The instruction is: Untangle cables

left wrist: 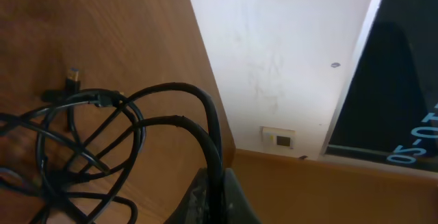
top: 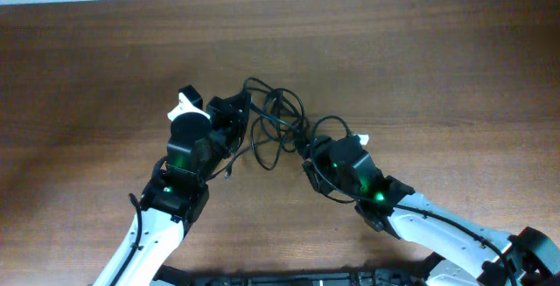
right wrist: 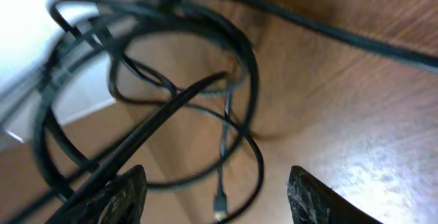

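The thin, flexible black cables [top: 278, 111] hang in one loose knot of overlapping loops from the left gripper, above the brown wood-grain worktop [top: 105, 85], between the two arms and a little nearer its far edge. The left gripper [left wrist: 213, 193] is clamped tight on them: in its wrist view two strands rise side by side out of the closed fingers and arc over to the left into the tangle, where a small plug [left wrist: 74, 77] sticks up past the loops. The right gripper [right wrist: 215, 183] stands open just beside the knot, its two dark fingers well apart. Nothing is pinched between them, though one strand runs diagonally close past the left-hand finger and another small plug dangles above the wood near the gap. The cables look very light and limp, yet the loops keep round curves, so I judge them slightly springy and inclined to coil back when released. The jacket looks smooth, and a cord this thin could slip through a loose pinch or bring a neighbouring strand along. The plugs seem the likeliest parts to catch on a loop. The best hold for the free gripper would probably be a single outer strand, or the cord just behind a plug, well apart from the dense crossings.
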`<state>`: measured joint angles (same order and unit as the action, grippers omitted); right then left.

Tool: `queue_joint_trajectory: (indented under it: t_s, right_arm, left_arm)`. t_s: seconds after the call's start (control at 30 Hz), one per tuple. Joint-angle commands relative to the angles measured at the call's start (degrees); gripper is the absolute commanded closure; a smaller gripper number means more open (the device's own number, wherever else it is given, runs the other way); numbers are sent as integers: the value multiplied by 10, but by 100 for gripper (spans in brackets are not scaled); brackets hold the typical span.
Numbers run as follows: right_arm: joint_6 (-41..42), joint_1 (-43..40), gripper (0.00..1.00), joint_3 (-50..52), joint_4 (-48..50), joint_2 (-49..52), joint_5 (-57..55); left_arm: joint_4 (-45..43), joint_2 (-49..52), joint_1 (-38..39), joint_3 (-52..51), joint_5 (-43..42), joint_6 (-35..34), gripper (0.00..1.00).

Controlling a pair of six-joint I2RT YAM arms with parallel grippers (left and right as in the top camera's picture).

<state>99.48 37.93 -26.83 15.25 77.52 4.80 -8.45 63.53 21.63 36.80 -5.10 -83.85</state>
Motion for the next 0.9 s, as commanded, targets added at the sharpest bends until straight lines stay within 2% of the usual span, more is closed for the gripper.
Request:
queue_joint_trajectory:
  t_s: [0.0,0.4,0.77,0.8,0.87]
  right_arm:
    - [31,3,36,-1,21,13,-55]
    - [31,4,36,-2,195,118,-5]
    - [129,44,32,-5,197,156,-54]
    - [136,44,39,-5,197,157,-57]
    - [136,44,66,-5,198,158,-57]
  left_arm:
    - [0,-7,4,9,-5,-10,100]
    - [2,-7,7,9,-15,-10,100]
    - [2,-7,33,9,-15,-10,100]
    - [2,-7,36,9,-15,-10,100]
    - [2,-7,36,9,-14,-10,100]
